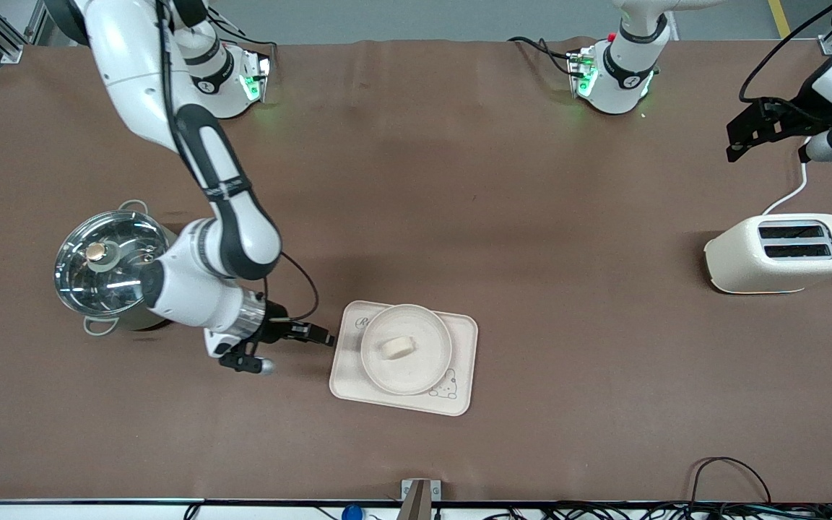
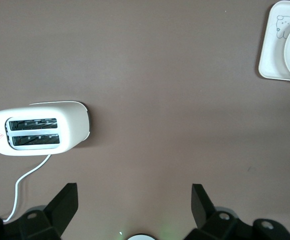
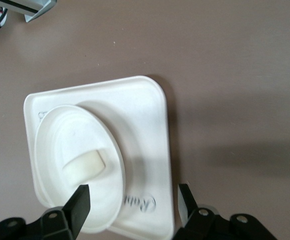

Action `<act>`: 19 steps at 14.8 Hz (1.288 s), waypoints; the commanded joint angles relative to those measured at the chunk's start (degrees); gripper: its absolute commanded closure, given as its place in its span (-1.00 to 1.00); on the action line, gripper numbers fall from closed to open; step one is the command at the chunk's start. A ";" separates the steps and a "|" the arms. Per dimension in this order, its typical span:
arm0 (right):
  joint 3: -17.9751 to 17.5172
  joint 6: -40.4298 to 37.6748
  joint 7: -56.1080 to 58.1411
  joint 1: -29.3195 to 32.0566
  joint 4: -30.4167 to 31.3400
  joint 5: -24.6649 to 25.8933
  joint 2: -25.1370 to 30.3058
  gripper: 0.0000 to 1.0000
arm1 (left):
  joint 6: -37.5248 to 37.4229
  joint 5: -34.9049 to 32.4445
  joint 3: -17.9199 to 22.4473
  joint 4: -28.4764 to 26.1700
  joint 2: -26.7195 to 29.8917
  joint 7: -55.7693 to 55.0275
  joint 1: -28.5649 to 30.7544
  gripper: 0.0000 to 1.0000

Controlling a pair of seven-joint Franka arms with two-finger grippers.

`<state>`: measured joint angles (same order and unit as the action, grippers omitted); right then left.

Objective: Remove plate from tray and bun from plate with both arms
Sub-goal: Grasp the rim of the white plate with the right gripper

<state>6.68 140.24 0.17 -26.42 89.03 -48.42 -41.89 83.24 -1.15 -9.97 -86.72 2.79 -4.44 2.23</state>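
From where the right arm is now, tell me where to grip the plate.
Pinch the plate's raised rim at its edge toward the right arm's end of the table, coming in low from there. The open right gripper is already beside the tray at that end, and the bun sits mid-plate, off the rim.

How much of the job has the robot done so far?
Nothing is finished: the bun sits on the plate, and the plate sits on the tray. The right gripper is open at the tray's edge. The left gripper waits, open, above the toaster. Both removals remain.
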 commanded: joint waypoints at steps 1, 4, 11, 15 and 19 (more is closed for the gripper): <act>0.44 5.12 -0.52 -3.01 -2.18 -4.38 -4.24 -0.26 | -0.72 0.63 -0.05 1.38 -0.77 1.01 0.32 -1.00; 0.44 6.35 -0.52 -4.86 -4.74 -6.50 -7.50 -0.20 | -0.72 0.27 -0.05 1.38 -0.77 0.66 0.23 -1.00; -1.32 9.61 -0.25 -5.48 -5.18 -6.68 -8.83 0.94 | -0.72 0.19 -0.23 2.08 -0.77 0.40 0.05 -1.00; -1.32 5.60 0.54 -4.17 -3.70 -6.51 -6.29 0.99 | -0.72 0.45 -0.31 2.08 -0.86 -0.13 -0.47 -1.00; -1.23 1.52 5.89 -3.64 10.42 -6.51 5.30 0.99 | -0.72 0.54 -0.31 2.08 -1.65 1.01 0.14 -1.00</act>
<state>6.13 141.90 2.28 -30.33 87.87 -53.94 -45.90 83.24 -1.15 -10.18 -85.87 1.81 -4.44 1.87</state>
